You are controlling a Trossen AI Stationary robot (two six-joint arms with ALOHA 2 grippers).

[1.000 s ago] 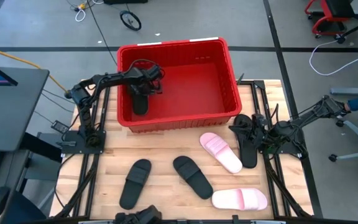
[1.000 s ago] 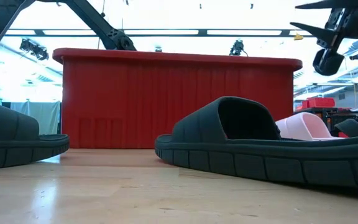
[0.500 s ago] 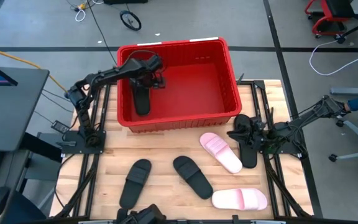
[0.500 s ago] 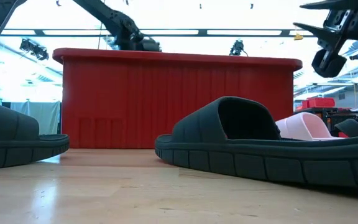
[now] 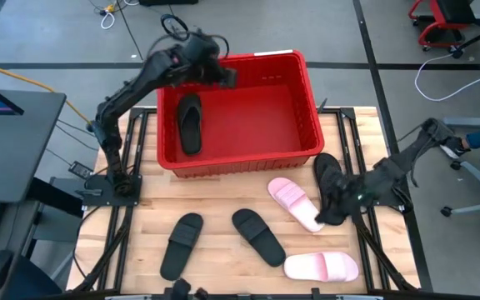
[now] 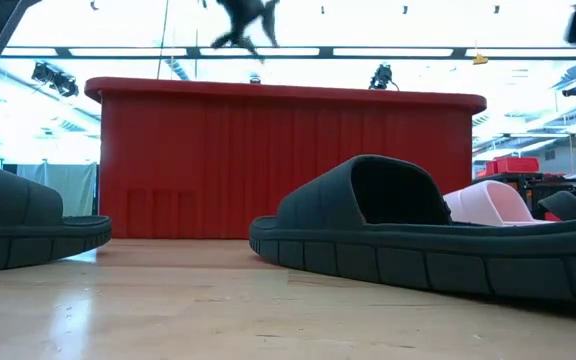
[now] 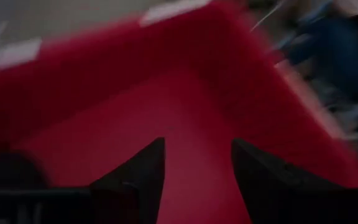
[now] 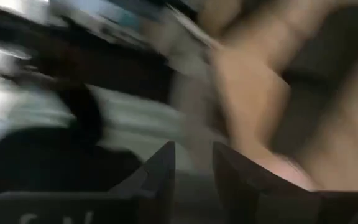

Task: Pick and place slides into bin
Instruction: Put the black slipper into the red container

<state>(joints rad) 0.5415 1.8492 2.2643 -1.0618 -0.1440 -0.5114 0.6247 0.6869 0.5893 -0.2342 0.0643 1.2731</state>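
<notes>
**A:** What is seen from above?

**B:** A red bin (image 5: pixel 307 117) is set at the far side of a wooden table (image 5: pixel 215 204). One black slide (image 5: pixel 190 122) is laid inside it, along its left wall. The left gripper (image 5: pixel 223 75) is held above the bin's far left corner; in the left wrist view its fingers (image 7: pixel 138 174) are spread, with nothing between them and only the red floor of the bin beyond.

**A:** And the other slides?

**B:** Five are left on the table. Two black ones (image 5: pixel 181 244) (image 5: pixel 257 236) are placed near the front, left of centre. A pink one (image 5: pixel 296 202) is angled just in front of the bin, and a second pink one (image 5: pixel 322 267) is laid at the front right. The last black slide (image 5: pixel 330 187) is found at the right edge, touching the first pink one.

**A:** Where is the right gripper?

**B:** The right gripper (image 5: pixel 344 204) is held well above the table, near that black slide. A narrow gap is shown between its fingers (image 8: pixel 160 174) in the right wrist view, but the slide is not gripped.
</notes>
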